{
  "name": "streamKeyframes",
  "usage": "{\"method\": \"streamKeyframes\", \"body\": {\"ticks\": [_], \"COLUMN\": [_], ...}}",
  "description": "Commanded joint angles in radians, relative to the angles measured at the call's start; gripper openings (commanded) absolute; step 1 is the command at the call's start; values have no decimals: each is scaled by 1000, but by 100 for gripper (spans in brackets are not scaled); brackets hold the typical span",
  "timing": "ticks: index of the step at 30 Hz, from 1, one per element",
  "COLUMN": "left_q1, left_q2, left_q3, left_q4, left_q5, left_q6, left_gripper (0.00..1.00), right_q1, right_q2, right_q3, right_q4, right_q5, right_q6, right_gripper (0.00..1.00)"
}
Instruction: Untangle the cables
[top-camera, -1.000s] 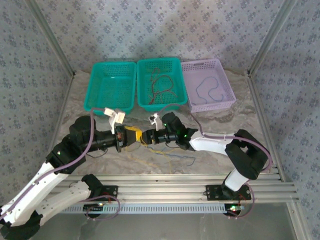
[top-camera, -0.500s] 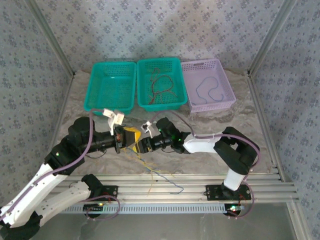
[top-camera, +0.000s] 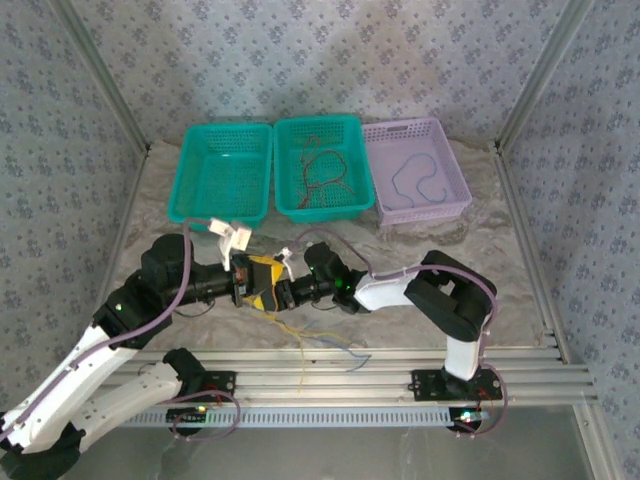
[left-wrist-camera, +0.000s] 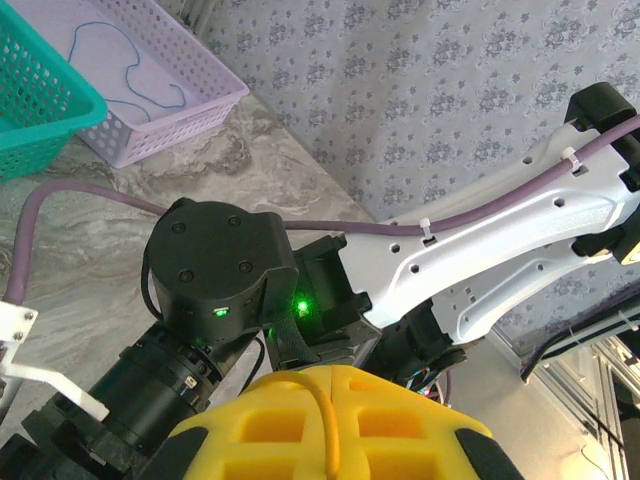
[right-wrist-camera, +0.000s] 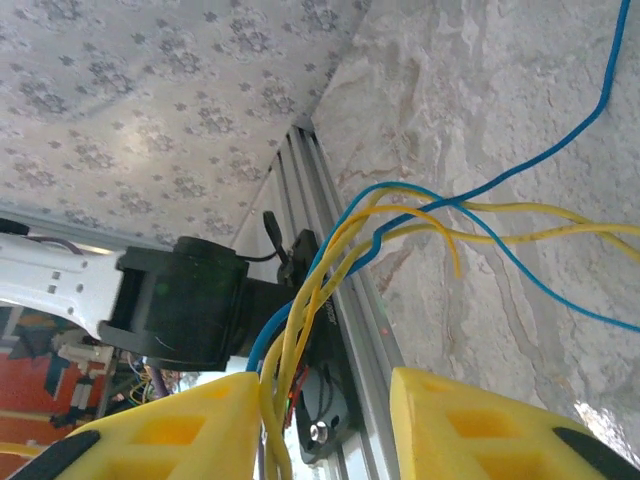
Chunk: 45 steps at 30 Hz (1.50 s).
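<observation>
Left tool (left-wrist-camera: 325, 405) is pressed together at frame centre, pinching a yellow strand of the cables (right-wrist-camera: 283, 345). They pass between the right tool's (right-wrist-camera: 322, 390) spread fingers and trail onto the worktop (top-camera: 480, 240). Teal baskets (top-camera: 220, 212) and a lilac basket (top-camera: 425, 212) line the top.

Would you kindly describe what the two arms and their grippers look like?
The left arm and right arm have white shells, black joints and lilac hoses. The left gripper and right gripper carry yellow, pocketed fingers with black trim.

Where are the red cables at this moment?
Top view: the red cables lie in the middle basket, between the left teal basket and the lilac basket.
</observation>
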Motion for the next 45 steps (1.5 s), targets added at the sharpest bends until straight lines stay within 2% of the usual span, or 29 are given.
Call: {"method": "streamKeyframes", "body": {"ticks": [1, 4, 7, 9, 15, 16, 22, 25, 31, 39, 45], "left_q1": [-6, -7, -7, -6, -7, -6, -6, -7, -6, -6, -7], "left_q2": [-12, -15, -19, -19, -25, -29, -80, -101, -120, -140, -113], "left_q3": [-6, -10, -18, -17, -4, 1, 49, 82, 170, 355, 434], "left_q4": [34, 36, 41, 43, 23, 13, -87, -142, -270, -459, -487], "left_q5": [-4, -7, -8, -8, -8, -8, -45, -72, -136, -318, -430], "left_q6": [16, 17, 17, 17, 23, 25, 47, 65, 110, 200, 217], "left_gripper": [0, 0, 0, 0, 0, 0, 0, 0, 0, 0, 0], "right_q1": [-5, -2, 1, 3, -37, -58, -251, -327, -411, -542, -600], "right_q2": [11, 4, 12, 22, 3, -15, -198, -269, -428, -703, -828], "right_q3": [20, 19, 24, 27, -8, -25, -136, -173, -227, -293, -343], "right_q4": [101, 119, 130, 132, 58, 28, -193, -245, -380, -669, -730], "right_q5": [-40, -53, -69, -71, -16, 7, 193, 227, 301, 471, 477], "right_q6": [55, 66, 78, 83, 42, 22, -125, -161, -257, -332, -342], "right_gripper": [43, 50, 49, 40, 2, 0, 0, 0, 0, 0, 0]}}
